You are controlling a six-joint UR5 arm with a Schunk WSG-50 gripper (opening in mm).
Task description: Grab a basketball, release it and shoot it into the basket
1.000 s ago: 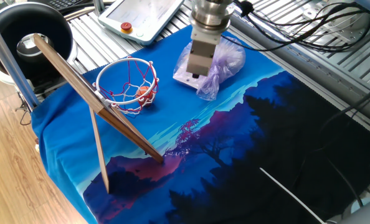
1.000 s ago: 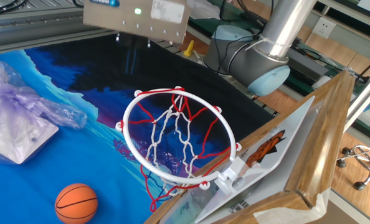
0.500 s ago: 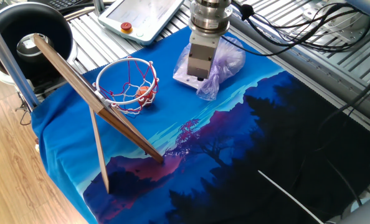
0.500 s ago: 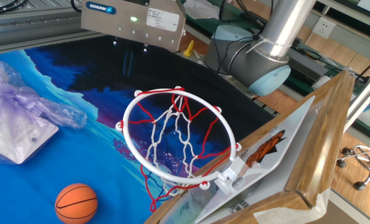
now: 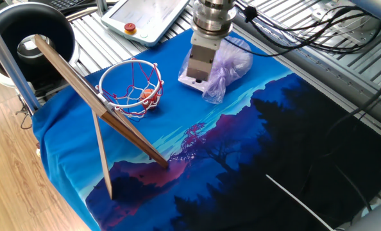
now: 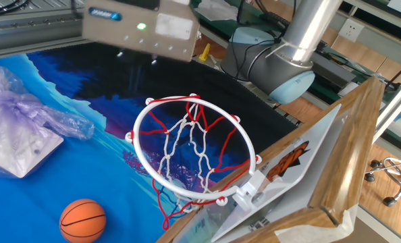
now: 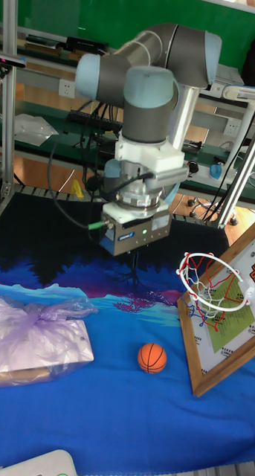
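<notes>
A grey-and-blue UR5 robot arm (image 7: 153, 82) hangs over a tablecloth printed with a blue-and-purple night forest (image 5: 242, 160), its boxy silver two-finger gripper (image 7: 131, 262) raised clear of the cloth; over the last second the gripper body drifts a little to the left in both fixed views, a small sideways shift rather than a descent. The flat wooden backboard (image 5: 81, 90) leans at about nine o'clock on the cloth in one fixed view, carrying the basket, a white wire rim with red-and-white string net (image 6: 192, 152), unchanged in place. A pale purple crumpled plastic bag (image 5: 232, 64) lies on a white board at twelve o'clock, just behind the gripper. The tiny orange basketball with dark seam lines (image 7: 152, 358) rests untouched on the blue cloth, below the rim and beside the foot of the backboard, at roughly five o'clock from the gripper in the tall view. The thin dark fingers (image 7: 134, 271) show under the gripper body, but how far apart the jaws stand cannot be told; nothing appears between them. The move reads as the arm lining up over the ball, with the grab, the lift and the shot all still to come.
</notes>
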